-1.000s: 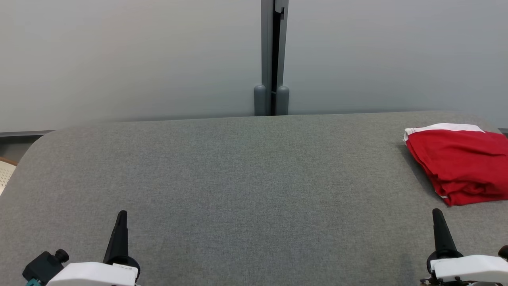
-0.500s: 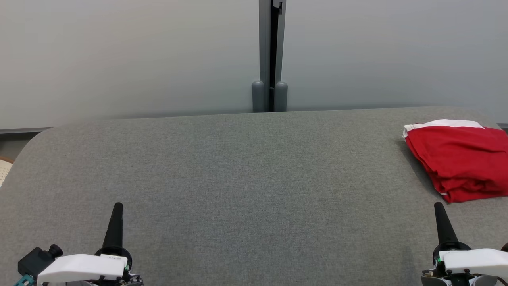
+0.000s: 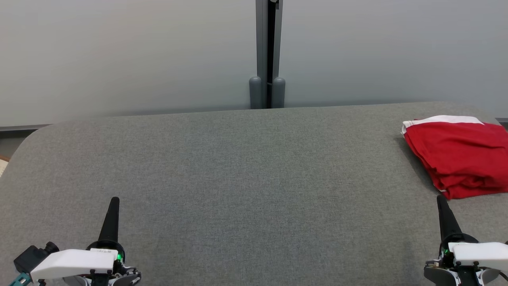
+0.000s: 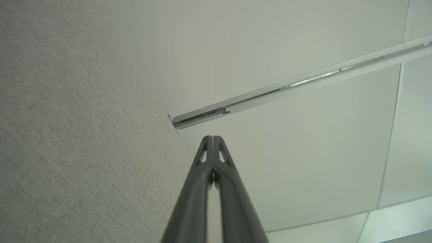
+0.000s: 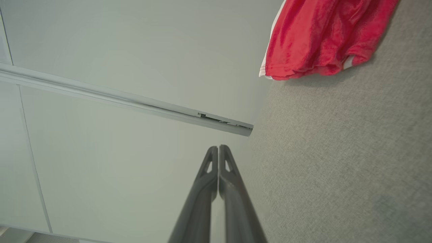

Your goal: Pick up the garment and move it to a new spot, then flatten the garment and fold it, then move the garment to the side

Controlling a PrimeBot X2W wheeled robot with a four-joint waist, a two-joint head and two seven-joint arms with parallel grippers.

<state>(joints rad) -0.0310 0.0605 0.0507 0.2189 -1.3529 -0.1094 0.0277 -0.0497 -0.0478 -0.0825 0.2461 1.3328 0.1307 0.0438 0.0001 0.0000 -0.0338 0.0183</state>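
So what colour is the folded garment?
Red garment with a white edge, best in the head view.

Lab-like test bay: grey fabric table (image 3: pixel 238 159), plain partition panels (image 3: pixel 119 59)

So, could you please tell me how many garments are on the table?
1: a folded red garment at the far right of the table, cut by the picture's edge; more could lie beyond.
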